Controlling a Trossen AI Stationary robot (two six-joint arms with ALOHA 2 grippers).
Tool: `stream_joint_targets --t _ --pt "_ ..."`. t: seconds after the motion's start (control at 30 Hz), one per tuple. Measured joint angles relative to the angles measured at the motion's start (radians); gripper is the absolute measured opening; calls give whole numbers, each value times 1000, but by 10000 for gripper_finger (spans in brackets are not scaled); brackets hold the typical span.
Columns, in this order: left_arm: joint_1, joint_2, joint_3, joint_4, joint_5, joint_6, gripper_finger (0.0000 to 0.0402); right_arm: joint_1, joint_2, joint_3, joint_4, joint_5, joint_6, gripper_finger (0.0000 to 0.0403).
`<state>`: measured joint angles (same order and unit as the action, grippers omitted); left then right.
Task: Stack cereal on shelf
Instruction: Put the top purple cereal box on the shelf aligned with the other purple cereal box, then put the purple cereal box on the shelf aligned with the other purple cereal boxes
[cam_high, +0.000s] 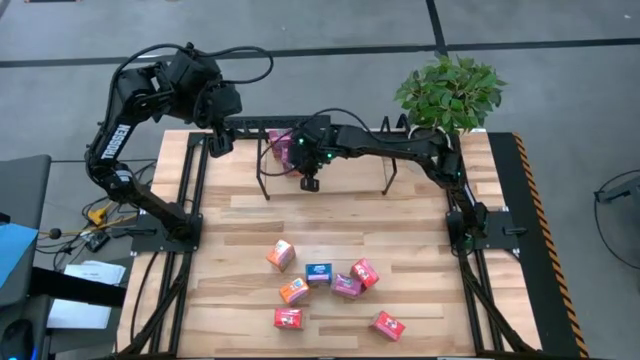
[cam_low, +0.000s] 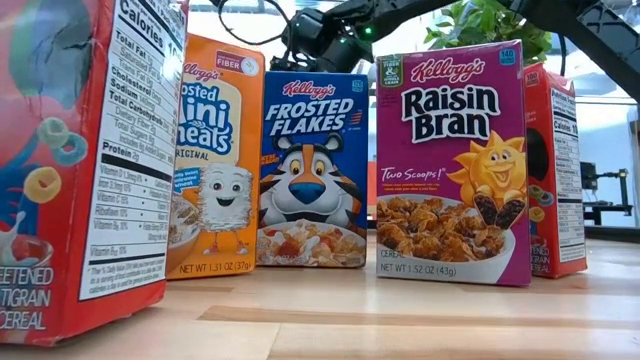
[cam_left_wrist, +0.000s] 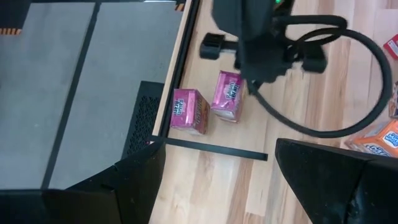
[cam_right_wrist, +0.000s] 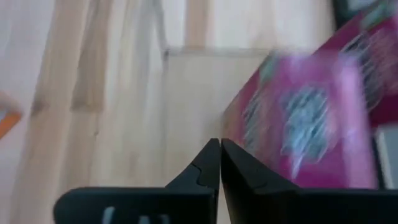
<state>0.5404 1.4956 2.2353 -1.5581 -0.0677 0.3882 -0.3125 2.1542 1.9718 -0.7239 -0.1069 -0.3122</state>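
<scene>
Two magenta cereal cartons (cam_left_wrist: 186, 111) (cam_left_wrist: 229, 94) stand side by side at the far side of the table, on the wooden shelf with thin black rods (cam_high: 262, 172), one rod of which shows in the left wrist view (cam_left_wrist: 217, 150). My right gripper (cam_high: 310, 184) is shut, raised beside the right one of the two cartons (cam_right_wrist: 305, 118). My left gripper (cam_high: 216, 142) is open and empty, raised at the far left and looking down on both cartons. Several loose cartons lie near the front, among them a blue one (cam_high: 319, 273). My right gripper's shut fingers (cam_right_wrist: 219, 163) point down close beside one side of the magenta carton (cam_right_wrist: 261, 124), which stands on the shelf. Whether they touch it, I cannot tell.
Orange (cam_high: 293, 291), magenta (cam_high: 347, 285) and red (cam_high: 288, 318) cartons lie scattered at the front centre. They fill the low view, where the Raisin Bran carton (cam_low: 455, 165) stands upright. A potted plant (cam_high: 450, 92) stands at the far right. Thick black frame rails (cam_high: 190, 200) edge the table.
</scene>
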Motion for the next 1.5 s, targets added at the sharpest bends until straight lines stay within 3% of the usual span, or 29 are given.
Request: stream_joint_targets --t 0.3,0.6,0.87,1.17,1.3,1.5 --pt "0 0 0 1 0 8 297 -24 -36 0 -218 19 -10 13" --pt "0 0 0 1 0 6 297 -49 11 0 -73 29 -2 42" --pt "0 0 0 3 0 10 297 -48 11 0 70 29 -2 30" --pt "0 0 0 3 0 11 297 -49 10 0 44 29 14 26" --pt "0 0 0 3 0 10 297 -43 -1 8 -27 28 27 40" --pt "0 0 0 -8 11 5 297 1 -82 109 -482 5 61 43"
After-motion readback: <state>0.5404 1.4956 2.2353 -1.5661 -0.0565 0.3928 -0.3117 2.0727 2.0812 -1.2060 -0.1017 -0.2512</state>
